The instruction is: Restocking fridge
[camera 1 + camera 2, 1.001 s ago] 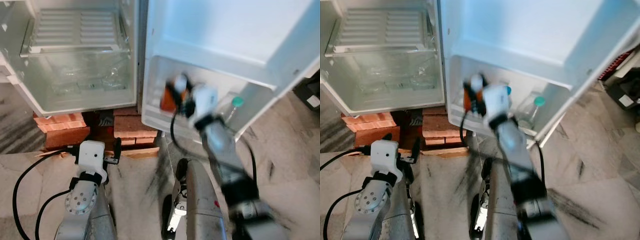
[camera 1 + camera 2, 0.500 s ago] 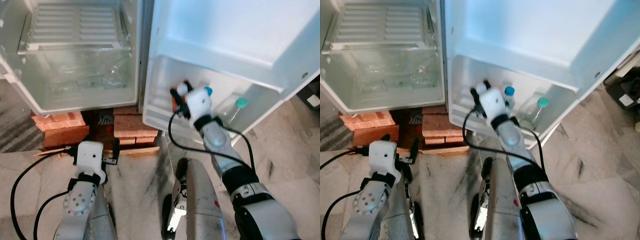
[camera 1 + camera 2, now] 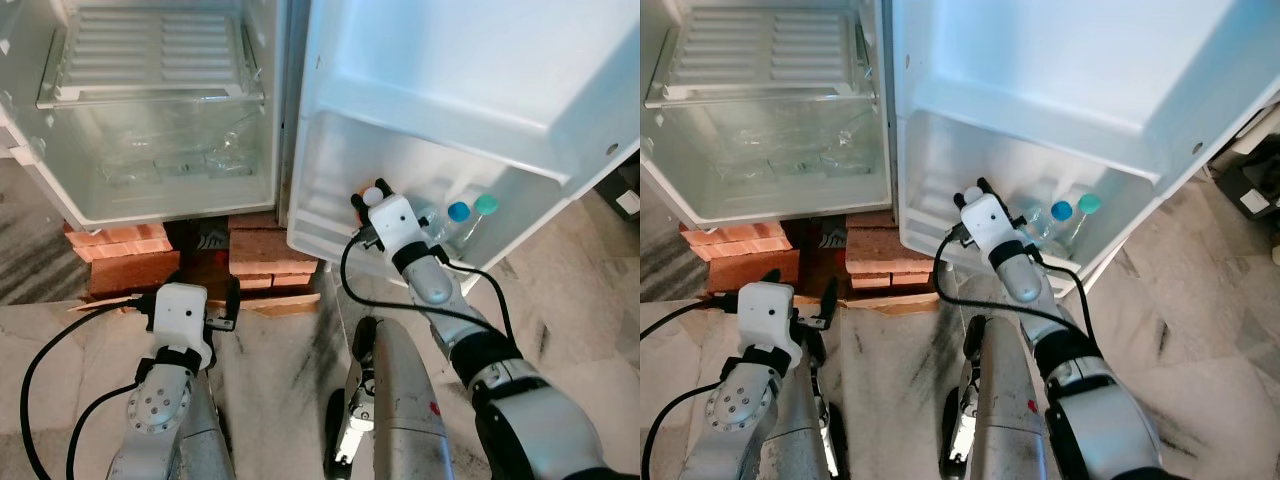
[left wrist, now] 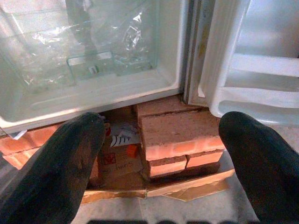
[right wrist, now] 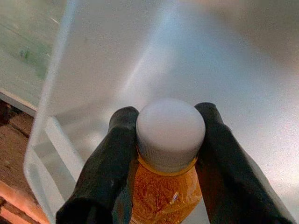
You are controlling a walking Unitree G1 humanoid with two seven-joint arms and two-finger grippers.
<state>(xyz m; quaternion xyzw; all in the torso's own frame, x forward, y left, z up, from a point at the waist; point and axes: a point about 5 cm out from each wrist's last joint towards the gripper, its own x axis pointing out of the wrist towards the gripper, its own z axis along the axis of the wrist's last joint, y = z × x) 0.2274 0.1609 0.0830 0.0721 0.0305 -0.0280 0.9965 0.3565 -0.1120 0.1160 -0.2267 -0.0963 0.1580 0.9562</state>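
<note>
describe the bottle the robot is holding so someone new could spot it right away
Look at the open fridge door and its bottom door shelf. The right gripper holds the orange bottle there. Its cap is white, unlike the blue-capped bottle and green-capped bottle beside it.

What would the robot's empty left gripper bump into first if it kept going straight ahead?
Probably the stack of bricks under the fridge: the left gripper points at them, though depth is hard to judge.
</note>
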